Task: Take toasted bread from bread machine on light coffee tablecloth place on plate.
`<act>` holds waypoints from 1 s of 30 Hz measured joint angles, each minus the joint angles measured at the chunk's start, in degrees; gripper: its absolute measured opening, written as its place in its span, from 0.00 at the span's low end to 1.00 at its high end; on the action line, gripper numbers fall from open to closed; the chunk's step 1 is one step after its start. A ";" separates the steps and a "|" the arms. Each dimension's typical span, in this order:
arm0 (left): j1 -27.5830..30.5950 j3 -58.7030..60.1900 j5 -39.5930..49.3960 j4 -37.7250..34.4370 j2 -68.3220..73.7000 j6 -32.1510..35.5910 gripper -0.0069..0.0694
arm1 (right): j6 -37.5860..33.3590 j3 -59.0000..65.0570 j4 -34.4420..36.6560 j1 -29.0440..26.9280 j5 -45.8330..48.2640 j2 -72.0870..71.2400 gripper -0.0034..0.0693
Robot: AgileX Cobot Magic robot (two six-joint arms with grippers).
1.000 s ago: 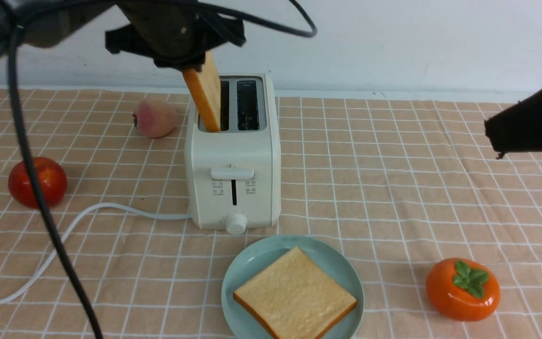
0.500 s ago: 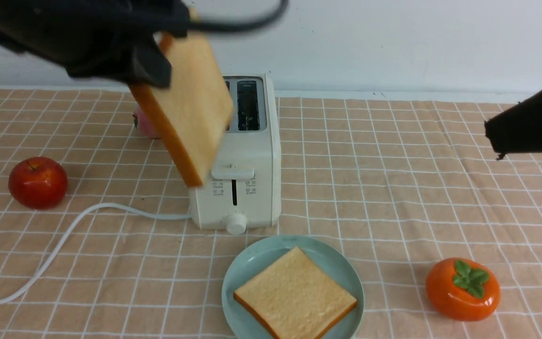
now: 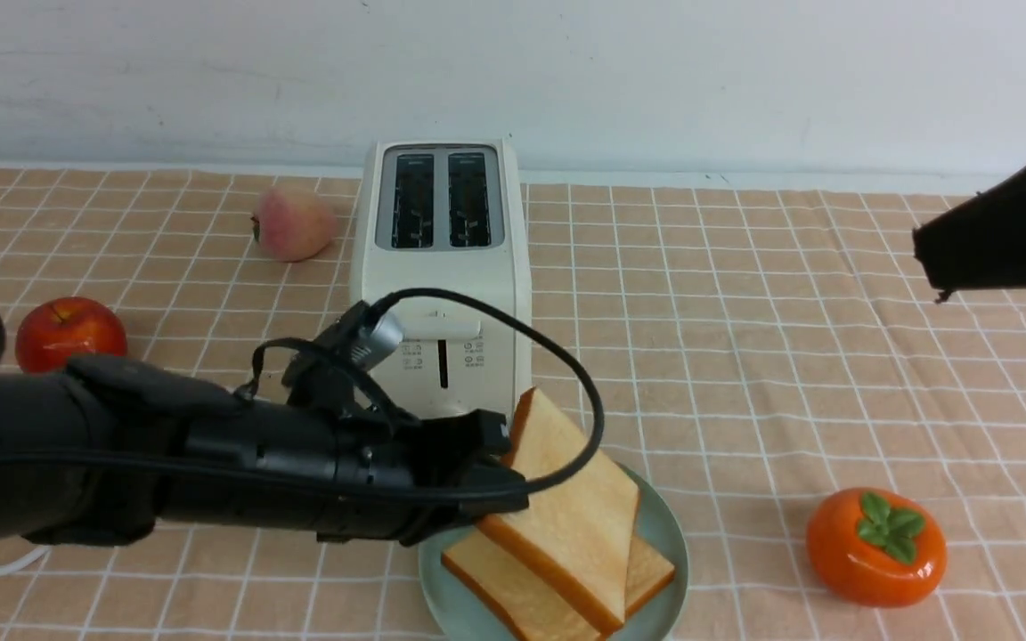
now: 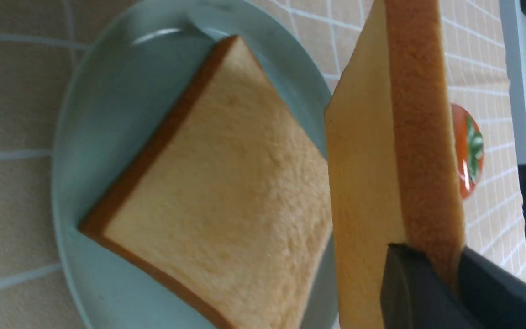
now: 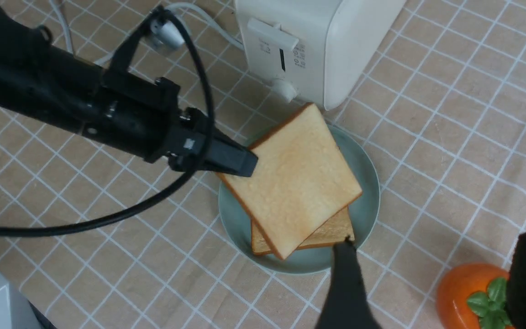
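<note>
Tablecloth (image 3: 745, 356) unchanged; left gripper (image 3: 500, 472), clamped on toast (image 3: 571, 503), has dropped from toaster (image 3: 442, 267) to plate (image 3: 663, 534).

surface: light coffee tablecloth (image 3: 745, 356) | on it: bread machine (image 3: 477, 285), plate (image 3: 663, 525), apple (image 3: 70, 336), peach (image 3: 293, 223), persimmon (image 3: 875, 552)

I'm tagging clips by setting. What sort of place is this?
Likely a staged tabletop setup rather than a home kitchen: a toaster, a teal plate and a persimmon on a checked tablecloth against a bare white wall.
</note>
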 joint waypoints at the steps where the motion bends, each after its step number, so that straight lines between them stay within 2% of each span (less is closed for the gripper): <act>1: 0.00 0.11 -0.84 -2.74 2.05 1.82 0.16 | 0.02 0.00 0.30 0.00 0.00 0.00 0.67; 3: 0.00 0.11 -1.42 -3.67 3.38 2.29 0.17 | 0.02 0.00 0.61 0.00 0.00 0.00 0.67; 9: 0.00 0.11 -2.03 0.90 4.63 1.36 0.41 | 0.18 0.00 0.98 0.00 0.06 0.00 0.67; 12: 0.00 0.11 -1.53 9.39 3.85 -2.14 0.71 | 0.20 0.00 1.03 0.00 0.22 0.00 0.67; 13: 0.00 0.11 -1.53 10.00 3.74 -2.14 0.71 | 0.20 0.00 1.03 0.00 0.22 0.00 0.67; 14: 0.00 0.11 -1.53 16.62 1.98 -6.32 0.86 | 0.20 0.00 1.08 0.00 0.44 0.00 0.67; 15: 0.00 0.11 -1.53 17.45 1.71 -6.32 0.86 | 0.20 0.00 1.12 0.00 0.44 0.00 0.67; 17: 0.00 0.11 -1.04 27.99 -1.70 -12.89 0.94 | 0.99 0.00 1.12 0.00 0.85 0.00 0.67; 18: 0.00 -0.14 0.18 35.89 -4.30 -16.84 0.95 | 1.74 0.07 1.12 0.00 0.90 0.00 0.67; 19: 0.00 -0.22 0.18 35.89 -4.30 -17.55 0.96 | 1.83 0.15 1.12 0.00 0.90 0.00 0.67; 20: 0.00 -1.70 4.11 49.30 -8.13 -25.07 0.95 | 2.84 1.15 0.61 0.00 0.24 -0.34 0.66; 21: 0.00 -2.63 6.95 54.06 -10.02 -30.01 0.94 | 3.25 1.93 -0.39 0.00 -0.28 -0.74 0.65; 22: 0.00 -2.89 6.95 55.26 -10.02 -31.04 0.94 | 3.49 2.38 -0.62 0.00 -0.52 -0.85 0.65; 23: 0.00 -4.01 10.18 59.93 -11.86 -35.34 0.92 | 4.03 3.17 -1.75 0.00 -1.03 -1.29 0.63; 24: 0.00 -6.16 14.97 67.89 -14.44 -42.94 0.89 | 5.87 5.80 -4.28 0.00 -2.89 -2.57 0.59; 25: 0.00 -7.70 18.39 73.28 -16.27 -48.15 0.86 | 7.22 7.93 -6.40 0.00 -4.47 -3.71 0.56; 26: 0.00 -8.28 19.74 75.33 -17.42 -51.09 0.83 | 8.21 8.88 -7.72 0.00 -5.13 -4.25 0.54; 27: 0.00 -10.25 24.74 82.72 -20.32 -57.24 0.78 | 10.72 13.29 -10.87 0.00 -8.16 -6.48 0.47; 29: 0.00 -11.33 28.92 88.88 -24.23 -63.16 0.68 | 14.32 19.44 -14.66 0.00 -14.36 -10.54 0.34; 30: 0.00 -11.40 29.84 89.79 -25.88 -64.09 0.66 | 15.16 20.97 -15.47 0.00 -15.81 -11.66 0.32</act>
